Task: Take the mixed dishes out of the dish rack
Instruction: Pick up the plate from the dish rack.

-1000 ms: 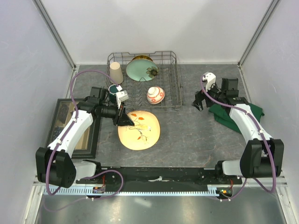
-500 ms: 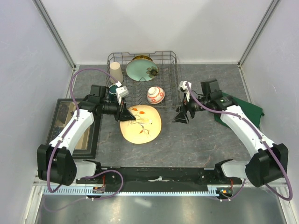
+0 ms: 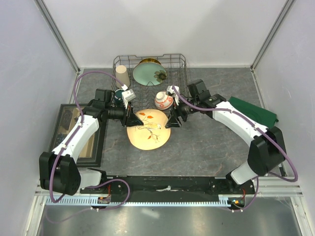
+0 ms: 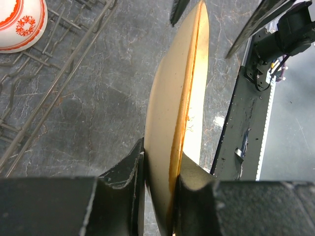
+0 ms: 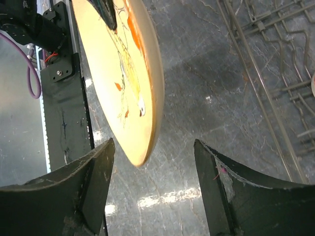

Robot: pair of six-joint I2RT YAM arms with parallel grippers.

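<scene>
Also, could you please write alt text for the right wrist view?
The open right gripper faces the rim of the cream floral plate, which is tilted over the grey table, its edge between but not touching the fingers. Part of the wire dish rack shows top right.

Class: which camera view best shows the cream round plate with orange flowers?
Top external: the cream round plate shows nearly its whole patterned face. The left wrist view sees it edge-on only; the right wrist view shows a cropped, slanted part of the face.
</scene>
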